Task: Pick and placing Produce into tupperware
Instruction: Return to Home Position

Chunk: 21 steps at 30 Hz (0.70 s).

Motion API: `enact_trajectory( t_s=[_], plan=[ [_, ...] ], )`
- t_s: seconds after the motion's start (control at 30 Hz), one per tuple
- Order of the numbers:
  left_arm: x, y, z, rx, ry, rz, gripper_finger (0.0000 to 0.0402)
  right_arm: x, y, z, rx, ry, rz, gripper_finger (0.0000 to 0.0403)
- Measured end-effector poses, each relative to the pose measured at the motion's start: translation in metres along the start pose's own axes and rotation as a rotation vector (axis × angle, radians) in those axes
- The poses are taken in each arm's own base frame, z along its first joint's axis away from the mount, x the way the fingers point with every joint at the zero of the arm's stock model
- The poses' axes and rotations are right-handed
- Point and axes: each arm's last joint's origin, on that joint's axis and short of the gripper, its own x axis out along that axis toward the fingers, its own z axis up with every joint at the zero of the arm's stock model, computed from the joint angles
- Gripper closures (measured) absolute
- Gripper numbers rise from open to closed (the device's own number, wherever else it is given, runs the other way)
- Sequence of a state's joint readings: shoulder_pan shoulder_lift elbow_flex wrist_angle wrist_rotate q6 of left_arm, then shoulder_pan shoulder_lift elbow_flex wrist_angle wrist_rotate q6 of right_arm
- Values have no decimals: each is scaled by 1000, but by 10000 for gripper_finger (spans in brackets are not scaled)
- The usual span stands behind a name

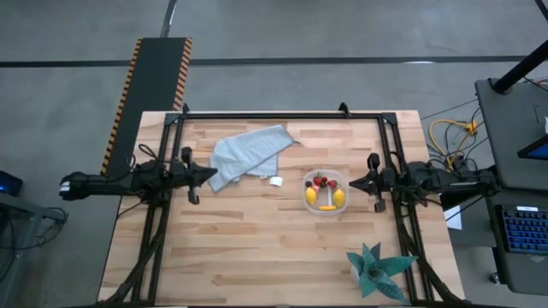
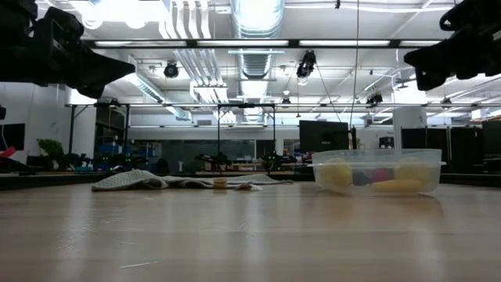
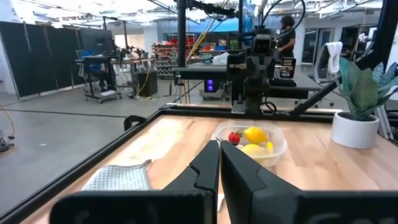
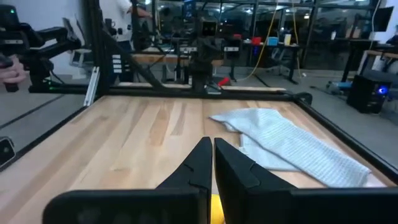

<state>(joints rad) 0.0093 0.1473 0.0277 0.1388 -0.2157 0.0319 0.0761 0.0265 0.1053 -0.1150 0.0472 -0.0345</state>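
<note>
Within tupperware [image 1: 304, 197], produce [image 1: 327, 206] (lemons [image 1: 311, 195], strawberries [image 1: 321, 181])

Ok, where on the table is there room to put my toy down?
Biggest bare patch: the table between the cloth and the plant. Crowded: the middle row, where left gripper, white block, tupperware and right gripper line up.

We are seeing the produce [image 1: 324, 193] sitting in the tupperware [image 1: 326, 212], right of the table's [image 1: 257, 257] middle. The white block [image 1: 276, 181] is lying between it and the cloth [image 1: 248, 154] farther left. In the high view, the plant [image 1: 377, 272] is standing at the lower right corner. The left gripper [image 1: 214, 174] is hanging at the cloth's left edge, and the right gripper [image 1: 351, 181] is hanging just right of the tupperware.
</note>
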Motion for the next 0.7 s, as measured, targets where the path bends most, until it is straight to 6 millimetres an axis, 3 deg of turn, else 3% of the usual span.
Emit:
enact_trajectory(
  t_s=[0.3,0.7],
  plan=[
    [0,-1,-2,5,20,-37,401,7,2,-19,20,-16,23,394],
    [0,-4,-11,-18,59,-110,402,7,3,-19,35,-19,69,394]
  ],
)
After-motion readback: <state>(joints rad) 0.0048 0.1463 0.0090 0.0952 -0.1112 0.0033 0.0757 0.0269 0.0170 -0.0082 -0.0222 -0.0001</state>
